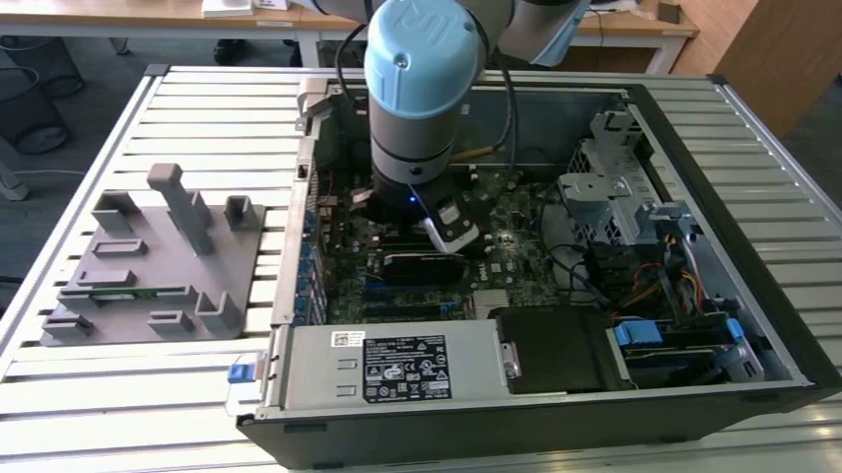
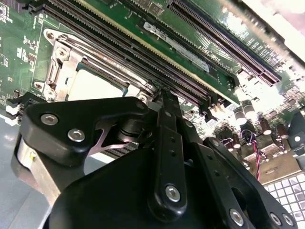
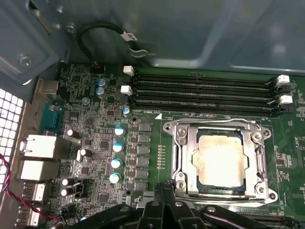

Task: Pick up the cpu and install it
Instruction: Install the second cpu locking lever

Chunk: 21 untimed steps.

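Observation:
The cpu is a pale silver square lying flat inside the metal socket frame on the green motherboard; it also shows as a pale square in the second wrist view. My gripper hovers just beside the socket's edge, its black fingertips pressed together with nothing between them. In the second wrist view the gripper stands shut above the board next to the socket. The blue-grey arm reaches down into the open computer case.
Long memory slots run alongside the socket. Capacitors and rear ports stand beside it. In the exterior view a grey parts stand sits at the left, the power supply at the front, a drive cage at the right.

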Each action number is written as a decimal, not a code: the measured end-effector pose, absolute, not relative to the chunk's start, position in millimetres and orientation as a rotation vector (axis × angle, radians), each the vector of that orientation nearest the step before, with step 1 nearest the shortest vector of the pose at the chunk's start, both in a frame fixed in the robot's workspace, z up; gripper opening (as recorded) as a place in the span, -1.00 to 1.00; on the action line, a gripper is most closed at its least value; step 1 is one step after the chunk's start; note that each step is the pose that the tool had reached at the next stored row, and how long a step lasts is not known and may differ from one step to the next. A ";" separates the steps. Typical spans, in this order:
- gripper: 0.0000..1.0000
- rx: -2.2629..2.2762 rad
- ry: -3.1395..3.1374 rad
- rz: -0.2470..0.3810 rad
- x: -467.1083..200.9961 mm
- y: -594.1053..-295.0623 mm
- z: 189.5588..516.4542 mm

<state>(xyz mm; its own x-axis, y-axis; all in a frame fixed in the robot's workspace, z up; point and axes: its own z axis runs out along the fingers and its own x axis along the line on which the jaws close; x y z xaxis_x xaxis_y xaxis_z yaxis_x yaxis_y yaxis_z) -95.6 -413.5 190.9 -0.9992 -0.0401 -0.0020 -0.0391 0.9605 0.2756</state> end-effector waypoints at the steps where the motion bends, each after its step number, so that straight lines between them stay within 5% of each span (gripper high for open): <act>1: -0.79 0.063 -3.107 -0.437 -95.7 -412.8 190.8; 21: -0.79 0.063 -3.107 -0.437 -97.3 -409.4 207.3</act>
<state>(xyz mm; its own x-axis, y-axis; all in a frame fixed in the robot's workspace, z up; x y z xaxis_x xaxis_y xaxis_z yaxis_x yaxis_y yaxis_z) -97.3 -409.4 207.3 -0.9992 -0.0401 -0.0021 -0.0391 0.9605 0.2756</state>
